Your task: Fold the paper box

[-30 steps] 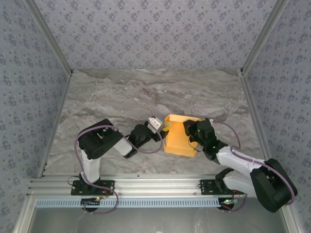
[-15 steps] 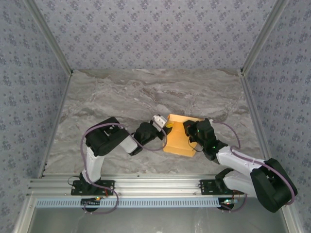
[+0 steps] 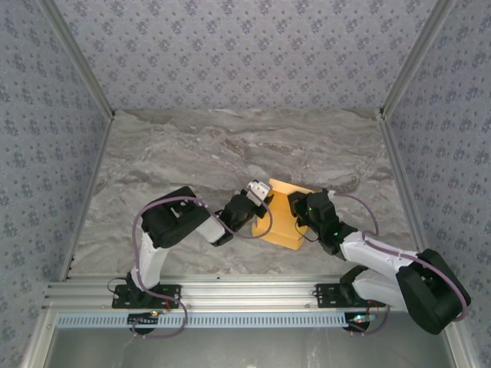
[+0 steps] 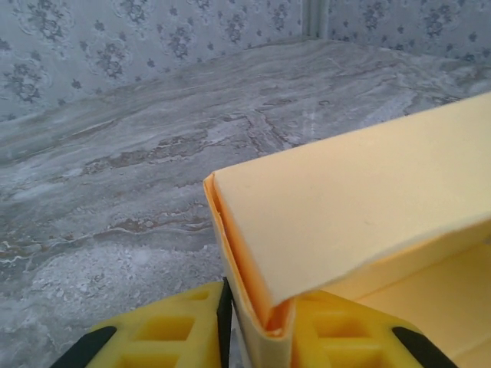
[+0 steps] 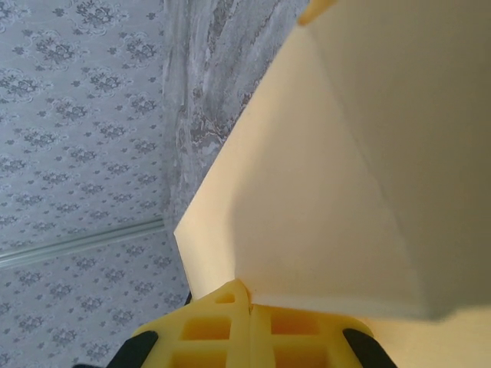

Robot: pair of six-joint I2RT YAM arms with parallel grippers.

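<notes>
Paper box (image 3: 285,221) is half-formed yellow-orange card, sitting on the marble table (image 3: 192,153) right of centre, between the two grippers and near the arm bases. It reads as a flat panel with raised side walls, far edge angled toward the back wall. Left gripper (image 3: 267,204) is at the box's left wall. In the left wrist view its yellow fingers (image 4: 176,333) sit either side of a doubled-over card fold, clamped on it, and a folded panel slopes up and to the right above them. Right gripper (image 3: 301,208) is at the box's right wall. In the right wrist view its fingers (image 5: 207,330) are pressed together with thin card coming out of the seam between them, so it is gripping the box too. Both arms reach inward and meet at the box. Patterned wallpaper panels (image 3: 245,46) surround the table.
</notes>
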